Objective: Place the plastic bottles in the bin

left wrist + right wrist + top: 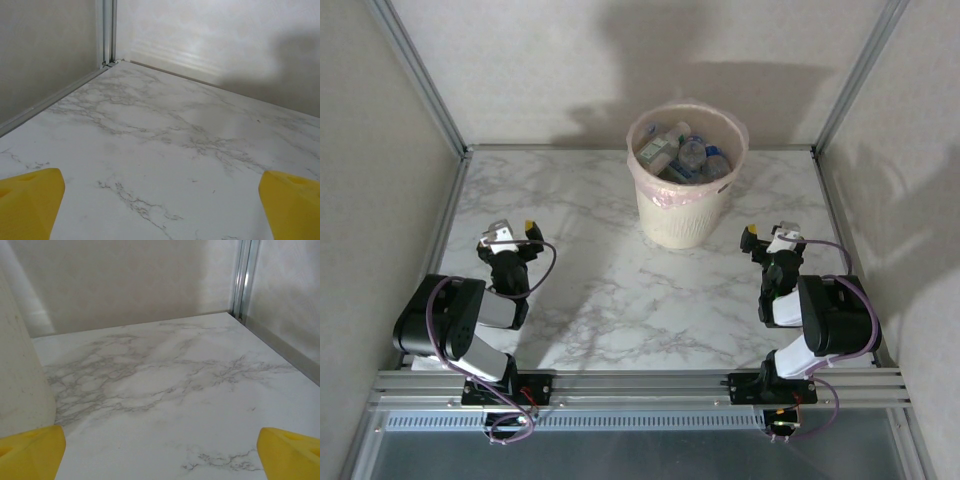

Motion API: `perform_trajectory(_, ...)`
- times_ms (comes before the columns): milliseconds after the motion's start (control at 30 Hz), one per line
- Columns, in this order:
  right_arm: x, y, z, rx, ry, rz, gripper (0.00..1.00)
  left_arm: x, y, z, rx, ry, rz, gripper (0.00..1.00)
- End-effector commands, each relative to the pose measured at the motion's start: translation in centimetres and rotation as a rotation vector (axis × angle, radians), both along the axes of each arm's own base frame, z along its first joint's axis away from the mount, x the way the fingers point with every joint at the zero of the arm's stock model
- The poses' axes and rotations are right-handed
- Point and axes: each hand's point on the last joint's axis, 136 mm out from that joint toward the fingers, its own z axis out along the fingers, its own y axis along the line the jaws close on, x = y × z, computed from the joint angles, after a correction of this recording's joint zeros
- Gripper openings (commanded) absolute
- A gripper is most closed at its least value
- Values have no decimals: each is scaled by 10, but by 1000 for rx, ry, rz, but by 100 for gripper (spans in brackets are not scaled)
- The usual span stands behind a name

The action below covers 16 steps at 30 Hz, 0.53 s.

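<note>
Top external: plastic bottles crowd the bin, lower ones hidden; left hand and right hand gape empty.

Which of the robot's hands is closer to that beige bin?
The right hand: it sits just right of the bin. The left hand is farther off, to the bin's left.
</note>
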Motion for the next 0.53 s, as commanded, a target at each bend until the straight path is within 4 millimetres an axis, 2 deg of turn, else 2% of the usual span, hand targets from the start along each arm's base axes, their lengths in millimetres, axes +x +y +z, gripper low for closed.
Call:
perform_trajectory(0, 1, 0, 7, -14, -31, 4, 99, 1, -2, 6, 10, -25, -5, 99)
perform_trajectory(500, 3, 4, 6, -20, -23, 36, 99, 1, -2, 7, 10, -26, -5, 99)
